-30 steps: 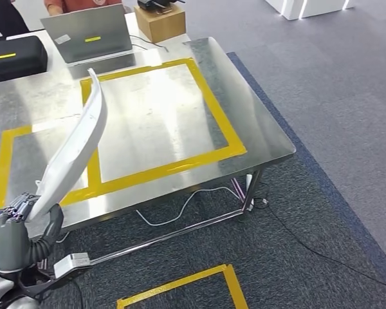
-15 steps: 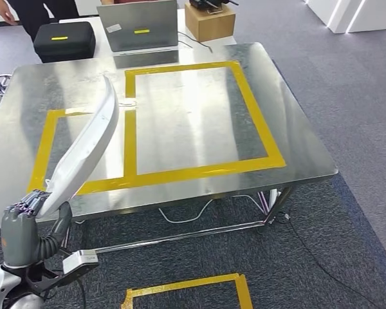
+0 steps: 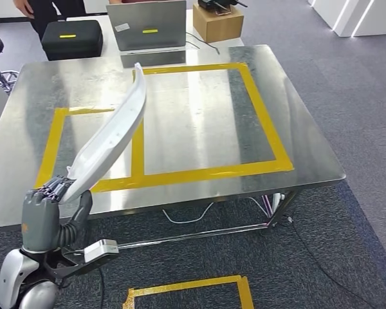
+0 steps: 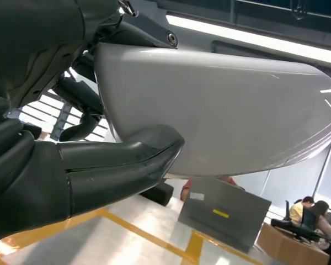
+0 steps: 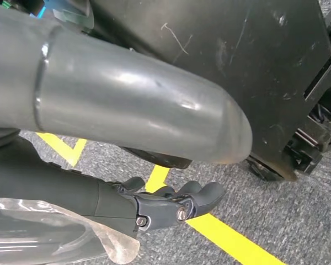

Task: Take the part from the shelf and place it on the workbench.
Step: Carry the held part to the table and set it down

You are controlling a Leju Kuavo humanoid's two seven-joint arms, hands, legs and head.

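Above and ahead of the left hand (image 3: 47,209), the long white curved part (image 3: 110,132) is held by its lower end, clamped between the dark fingers and the thick grey thumb (image 4: 126,163), as is seen close up in the left wrist view. From that grip the part rises forward and to the right, its free tip hanging over the steel surface (image 3: 307,145) near the yellow tape frame (image 3: 208,172) without touching the metal.

Compared with the earlier pictures, the whole scene is shifted: the surface is now seen squarer and fuller, its near edge lies closer to the hand, and the far tip of the part reaches further across the taped area. This is judged to be the robot turning and stepping toward the bench, not the bench itself being moved. The grip on the part looks unchanged throughout. For the task, the pick from the shelf is taken as done and the carry as nearly finished; the lowering and the release are not yet made.

Behind the surface, a black case (image 3: 72,37), a grey laptop (image 3: 147,26) and a cardboard box (image 3: 217,20) are seen, well apart from the part.

At the robot's right side, the right hand (image 5: 172,207) is seen hanging over the carpet, its fingers loosely curled with nothing held.
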